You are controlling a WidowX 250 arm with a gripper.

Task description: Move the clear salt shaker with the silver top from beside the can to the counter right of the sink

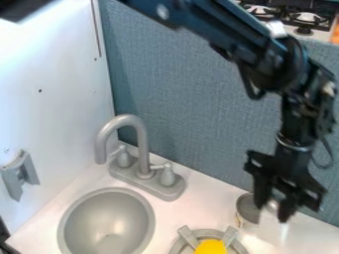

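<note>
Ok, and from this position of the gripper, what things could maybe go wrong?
The gripper is low and very near the round can, so a small sideways move might tip or push it.

The blue panel stands close behind; a backward swing could perhaps bump it.

The yellow thing is cut off by the picture's lower edge, so its position could be misjudged.
</note>
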